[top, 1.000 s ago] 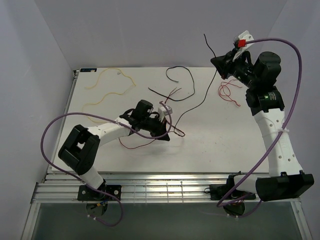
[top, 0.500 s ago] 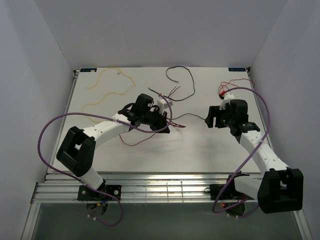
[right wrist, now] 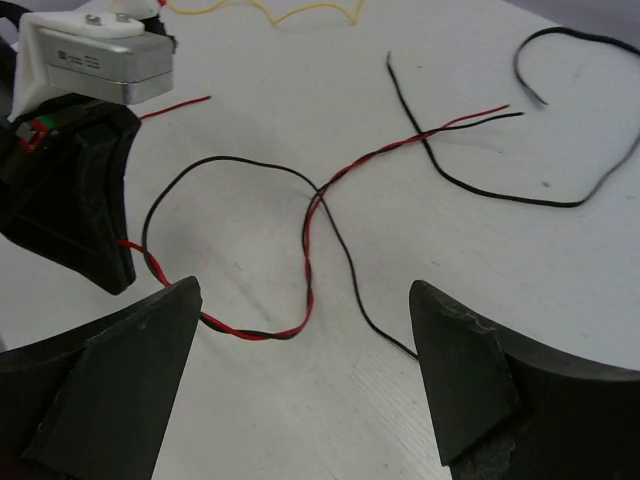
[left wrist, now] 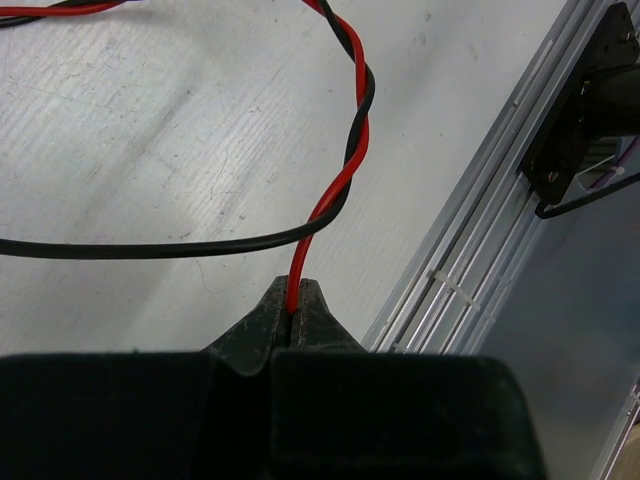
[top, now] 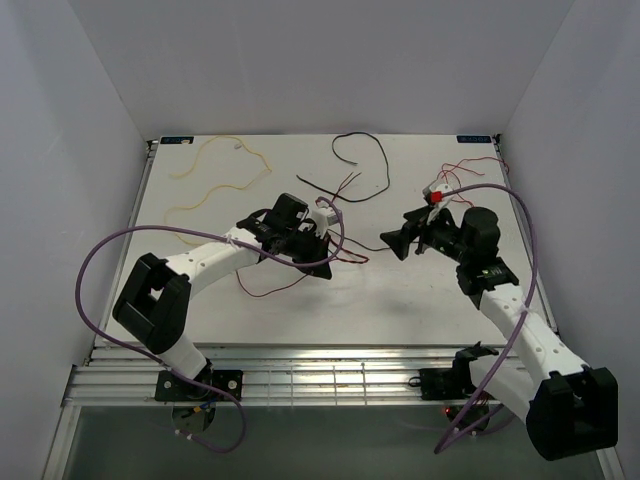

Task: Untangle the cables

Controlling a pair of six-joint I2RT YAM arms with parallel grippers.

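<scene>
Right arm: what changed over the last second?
The right tool came down from high at the far right, swung left toward the left tool and stands open; the black cable it held up lies on the table. The left tool stays shut on the red cable; the yellow cable lies unmoved.

A white worktop [top: 430, 300], faintly scuffed and scratched, is enclosed on three sides by plain pale walls: a back wall [top: 320, 60], a left wall [top: 50, 200] and a right wall [top: 590, 120]. Its near edge is bordered by silver slotted metal rails [top: 330, 380], beyond which a dull grey surface [top: 330, 445] is seen. The space is lit evenly, and only faint shadows are cast.
</scene>
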